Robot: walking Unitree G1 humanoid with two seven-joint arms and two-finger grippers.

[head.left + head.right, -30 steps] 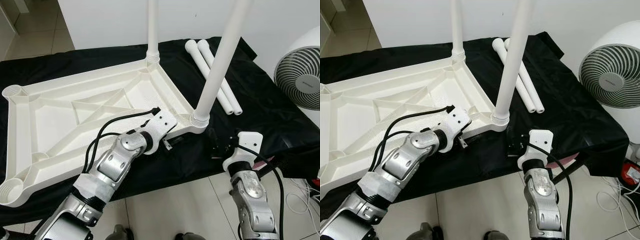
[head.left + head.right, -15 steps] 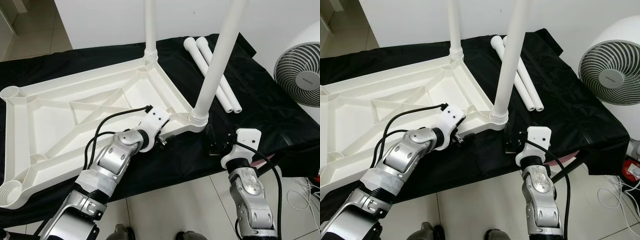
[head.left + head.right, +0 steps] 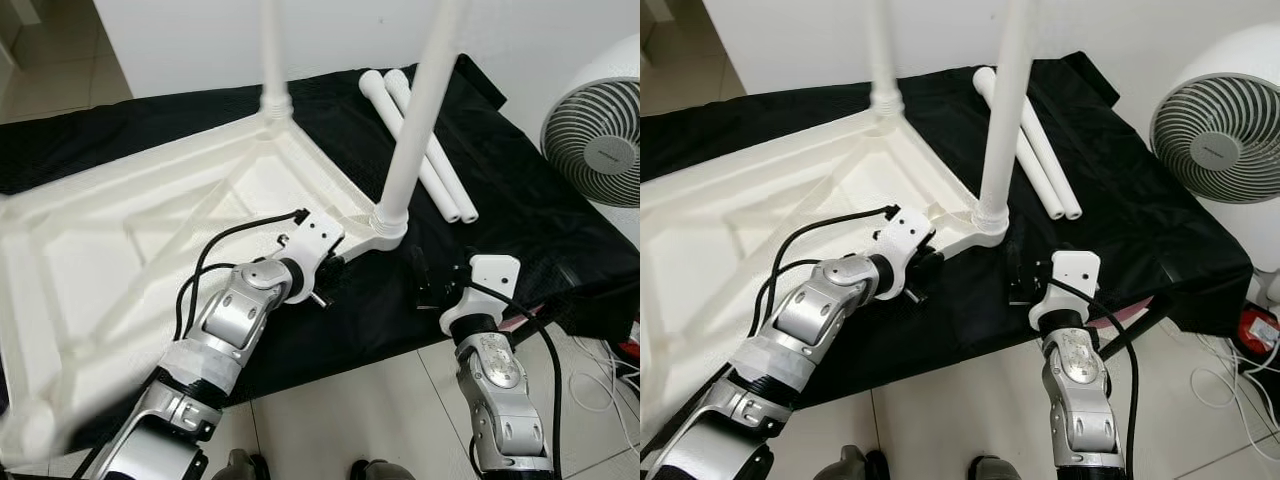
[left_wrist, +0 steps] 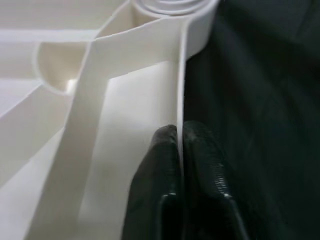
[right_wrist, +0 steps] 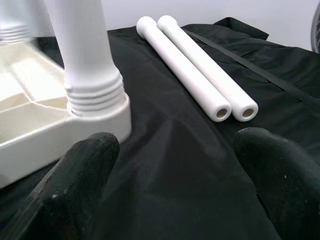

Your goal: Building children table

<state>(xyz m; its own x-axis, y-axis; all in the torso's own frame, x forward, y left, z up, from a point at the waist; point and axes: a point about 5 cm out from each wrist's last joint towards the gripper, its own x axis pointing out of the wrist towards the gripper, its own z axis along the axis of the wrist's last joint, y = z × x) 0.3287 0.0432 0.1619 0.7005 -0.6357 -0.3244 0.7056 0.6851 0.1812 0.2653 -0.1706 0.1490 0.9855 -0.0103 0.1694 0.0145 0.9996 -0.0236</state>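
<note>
Item: upturned white table top [image 3: 150, 240], on black cloth [image 3: 540, 220]. My left gripper [image 4: 177, 165] is pinched tight on its thin rim, one finger each side, just short of the corner socket.

Item: two fitted legs, upright. The near leg [image 3: 415, 120] rises from that corner socket, just ahead of my left gripper; the far leg [image 3: 272, 50] stands at the corner beyond.

Item: two loose legs [image 5: 200, 67], side by side, flat on the cloth. They lie ahead of my right gripper [image 3: 425, 285], long axes running away from it, open ends nearest. My right gripper is spread wide, empty, low over the cloth, and is the nearer arm; the path looks unobstructed, the fitted near leg standing just beside it.

Item: white fan [image 3: 600, 150], beyond the table edge, outside my right arm.
</note>
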